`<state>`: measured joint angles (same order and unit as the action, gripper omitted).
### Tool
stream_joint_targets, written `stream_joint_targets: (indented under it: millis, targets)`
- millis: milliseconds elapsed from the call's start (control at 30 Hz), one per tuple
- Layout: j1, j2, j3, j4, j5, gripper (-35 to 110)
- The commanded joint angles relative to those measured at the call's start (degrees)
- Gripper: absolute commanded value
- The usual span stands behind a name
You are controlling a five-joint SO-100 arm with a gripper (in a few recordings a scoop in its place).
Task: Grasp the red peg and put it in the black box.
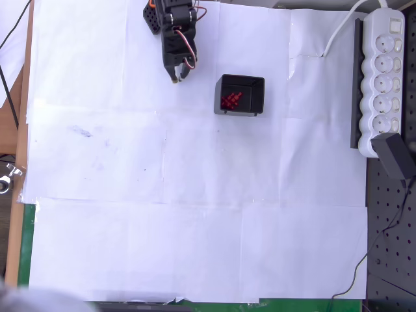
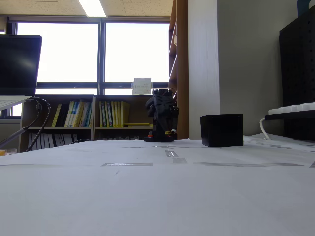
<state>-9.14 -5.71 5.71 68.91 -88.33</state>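
Note:
The black box (image 1: 240,95) stands on white paper right of the folded black arm (image 1: 175,32). Inside it lies a clump of several small red pegs (image 1: 230,100). A single red peg is out of view: none lies on the paper. My gripper (image 1: 177,77) points down toward the paper left of the box, about a box-width away. Its fingers look shut with nothing between them. From the low fixed view the arm (image 2: 161,115) sits folded at the table's far end, and the black box (image 2: 221,130) stands to its right.
A white power strip (image 1: 383,78) and a long black rail (image 1: 356,84) run along the right side, with a black adapter (image 1: 393,156) below them. White paper (image 1: 195,214) covers the table. A laptop (image 2: 19,69) stands at the left.

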Motion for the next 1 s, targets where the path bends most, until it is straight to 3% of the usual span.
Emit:
stream_joint_targets:
  millis: [0, 400, 567, 967]
  targets:
    - [0.0, -2.72, -1.23, 2.37, -0.44, 0]
    - [5.8, -6.59, -9.14, 2.99, -2.37, 0]
    - [7.21, -7.73, -9.14, 13.1, -5.36, 0]
    - [7.38, -7.82, -9.14, 12.66, -1.23, 1]
